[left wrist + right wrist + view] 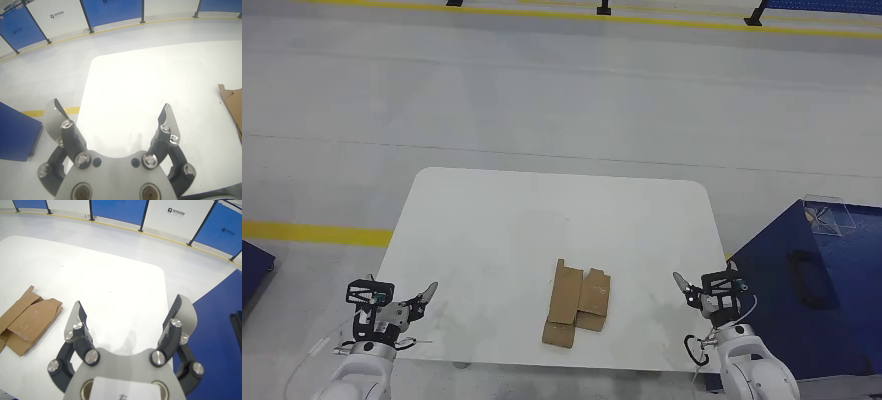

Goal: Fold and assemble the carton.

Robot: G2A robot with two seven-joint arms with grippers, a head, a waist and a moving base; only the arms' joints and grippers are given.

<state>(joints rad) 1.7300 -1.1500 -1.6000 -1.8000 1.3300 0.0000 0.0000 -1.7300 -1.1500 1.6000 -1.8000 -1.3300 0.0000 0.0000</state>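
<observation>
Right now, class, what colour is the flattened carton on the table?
Plain brown cardboard; the carton shows best in the right wrist view.

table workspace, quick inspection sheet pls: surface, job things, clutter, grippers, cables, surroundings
surface: white table, rounded corners.
job's things: brown carton lying flat, not assembled, near the table's front edge, between the arms.
clutter: nothing seen.
grippers: left gripper and right gripper both open, holding nothing, apart from the carton.
cables: dark cable loop at the right arm's wrist.
surroundings: grey floor, yellow floor line, blue box beside the table, blue-and-white fence panels.
</observation>
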